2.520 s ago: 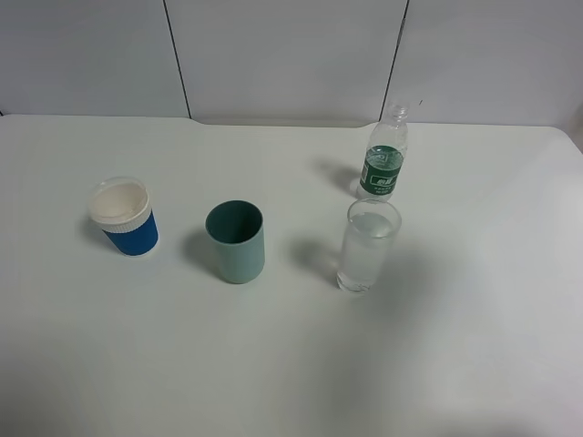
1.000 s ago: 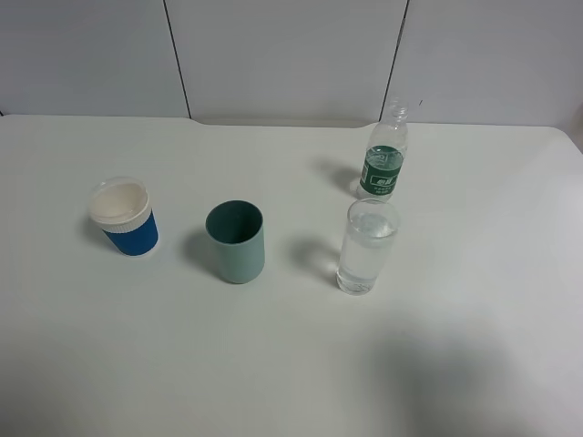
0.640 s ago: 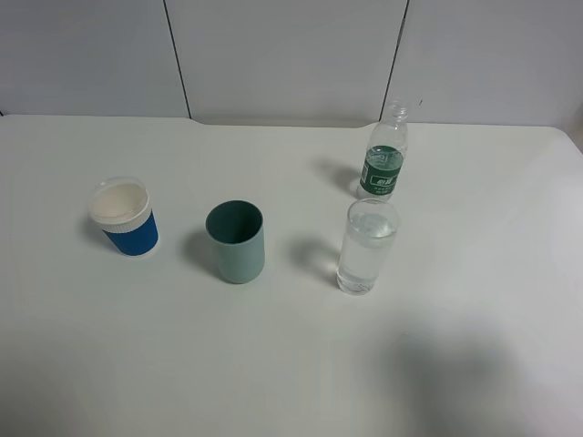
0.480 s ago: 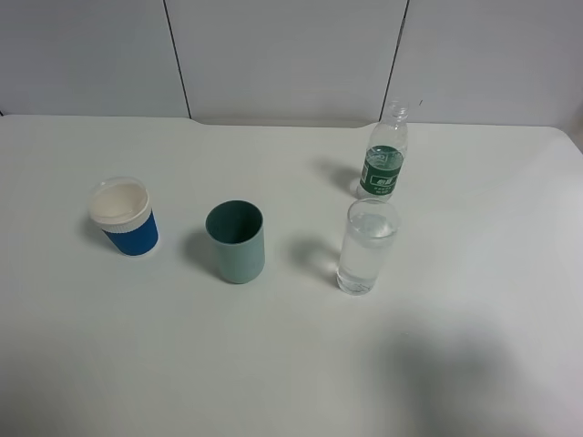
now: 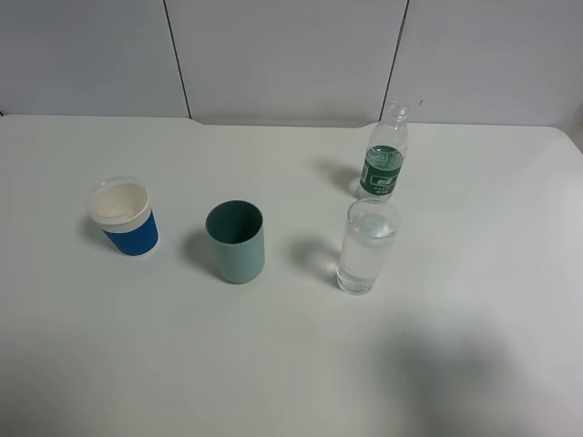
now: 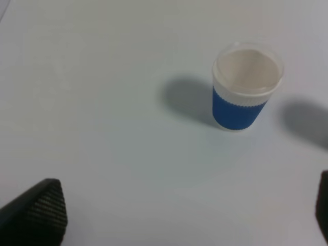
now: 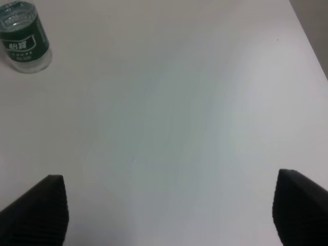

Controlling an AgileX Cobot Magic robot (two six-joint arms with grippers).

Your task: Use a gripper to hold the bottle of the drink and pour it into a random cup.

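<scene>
- Holding both black two-fingered grippers, left [image 6: 174, 215] and right [image 7: 169, 210], spread wide, we grasp nothing.
- Our small clear green-labelled bottle [image 5: 383, 157] stands upright behind the tall transparent tumbler [image 5: 366, 246].

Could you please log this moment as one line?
bottle: upright, ungrasped | clear cup: holds liquid | left gripper: open | right gripper: open

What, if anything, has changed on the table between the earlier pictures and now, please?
Nothing was taken hold of or let go. Only the soft shadow on the table near its front right has spread and shifted. The bottle, the clear cup, the teal cup and the blue cup stand where they were.
</scene>
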